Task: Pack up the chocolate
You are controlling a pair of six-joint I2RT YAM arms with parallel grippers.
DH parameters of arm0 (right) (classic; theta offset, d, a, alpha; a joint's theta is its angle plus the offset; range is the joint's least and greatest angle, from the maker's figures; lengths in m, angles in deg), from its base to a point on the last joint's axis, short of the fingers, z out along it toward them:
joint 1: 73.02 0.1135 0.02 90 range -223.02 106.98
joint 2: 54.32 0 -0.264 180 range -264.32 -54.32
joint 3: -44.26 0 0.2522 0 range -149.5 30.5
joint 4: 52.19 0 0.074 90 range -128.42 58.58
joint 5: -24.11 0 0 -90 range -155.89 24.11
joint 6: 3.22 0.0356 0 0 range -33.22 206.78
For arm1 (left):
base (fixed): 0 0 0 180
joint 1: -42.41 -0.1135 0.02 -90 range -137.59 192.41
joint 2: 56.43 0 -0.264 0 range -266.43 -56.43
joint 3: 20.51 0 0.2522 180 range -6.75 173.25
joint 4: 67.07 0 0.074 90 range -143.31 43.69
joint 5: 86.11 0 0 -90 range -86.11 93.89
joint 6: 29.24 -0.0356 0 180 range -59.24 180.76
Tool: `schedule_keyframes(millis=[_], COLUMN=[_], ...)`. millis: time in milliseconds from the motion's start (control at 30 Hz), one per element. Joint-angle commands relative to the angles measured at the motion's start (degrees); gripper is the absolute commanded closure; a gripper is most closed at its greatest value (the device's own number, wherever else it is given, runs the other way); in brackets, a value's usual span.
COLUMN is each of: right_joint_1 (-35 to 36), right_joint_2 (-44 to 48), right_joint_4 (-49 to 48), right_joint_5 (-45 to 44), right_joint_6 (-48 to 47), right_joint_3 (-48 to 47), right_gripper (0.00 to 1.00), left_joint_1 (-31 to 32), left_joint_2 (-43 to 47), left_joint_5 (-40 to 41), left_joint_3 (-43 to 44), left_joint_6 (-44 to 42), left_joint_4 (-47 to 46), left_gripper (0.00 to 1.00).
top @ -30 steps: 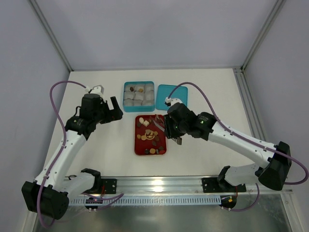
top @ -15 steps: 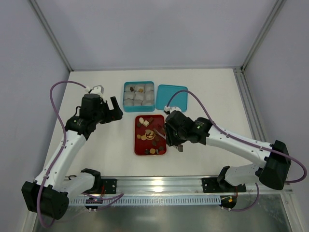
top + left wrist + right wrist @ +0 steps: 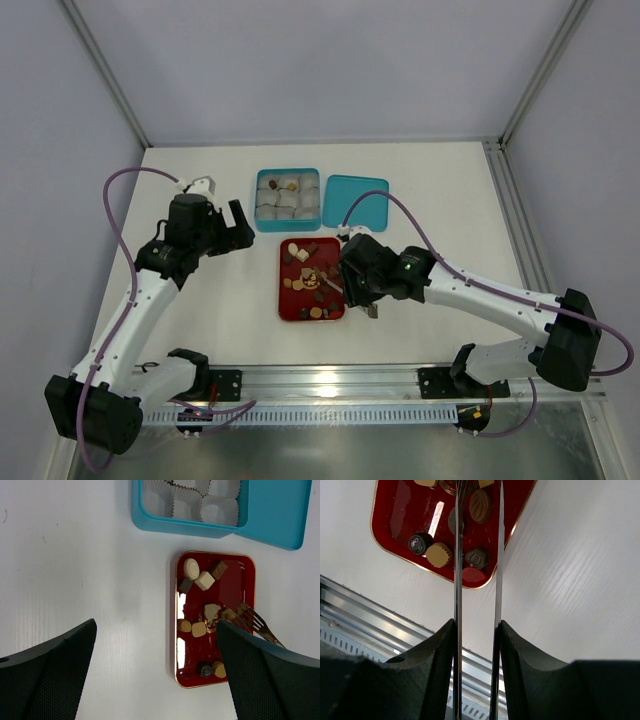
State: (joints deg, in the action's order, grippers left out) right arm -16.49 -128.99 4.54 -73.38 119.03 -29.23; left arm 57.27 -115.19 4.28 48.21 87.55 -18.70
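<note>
One red tray [image 3: 241, 591] is lying on the table [image 3: 75, 555], and it is carrying the loose chocolates [image 3: 204, 580]; the left wrist view is showing ten of them, dark, tan and cream. One blue box [image 3: 185, 526] is sitting just beyond the tray, and one blue lid [image 3: 275, 510] is lying beside it to the right. The box is holding white paper cups [image 3: 218, 511]; the five in the left wrist view are showing empty, while at least two far-row cups in the top view are showing brown pieces. The left gripper [image 3: 240, 226] is hovering left of the box with its jaws spread fully and gripping nothing. The right gripper [image 3: 476, 635] is clamping one pair of metal tongs [image 3: 498, 555] between partly closed jaws, and both blades are reaching over the tray's near right part. Whether the tips are pinching a piece cannot be told.
</note>
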Motion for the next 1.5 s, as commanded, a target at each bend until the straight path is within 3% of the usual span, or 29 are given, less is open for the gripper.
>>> schedule_keyframes(millis=[0, 400, 867, 1467], right_joint_1=[0.4, 0.5, 0.5, -1.1], right_joint_2=[-0.2, -1.8, -1.8, -3.8], right_joint_4=[-1.7, -1.9, -1.3, -0.1], right_joint_5=[-0.2, -0.2, -1.0, -4.0], right_joint_6=[1.1, 0.8, 1.0, -1.0], right_joint_3=[0.0, 0.0, -1.8, -10.9], right_gripper=[0.59, 0.59, 0.73, 0.73], left_joint_1=[-0.4, -0.4, -0.4, -0.4], left_joint_2=[0.1, 0.2, 0.2, 0.4], left_joint_5=[-0.2, -0.2, -0.2, -0.2], left_joint_3=[-0.1, 0.0, -0.1, 0.0], left_joint_6=[-0.2, -0.2, -0.2, -0.2], left_joint_4=[-0.6, -0.6, -0.5, -0.5], left_gripper=[0.0, 0.0, 0.0, 0.0])
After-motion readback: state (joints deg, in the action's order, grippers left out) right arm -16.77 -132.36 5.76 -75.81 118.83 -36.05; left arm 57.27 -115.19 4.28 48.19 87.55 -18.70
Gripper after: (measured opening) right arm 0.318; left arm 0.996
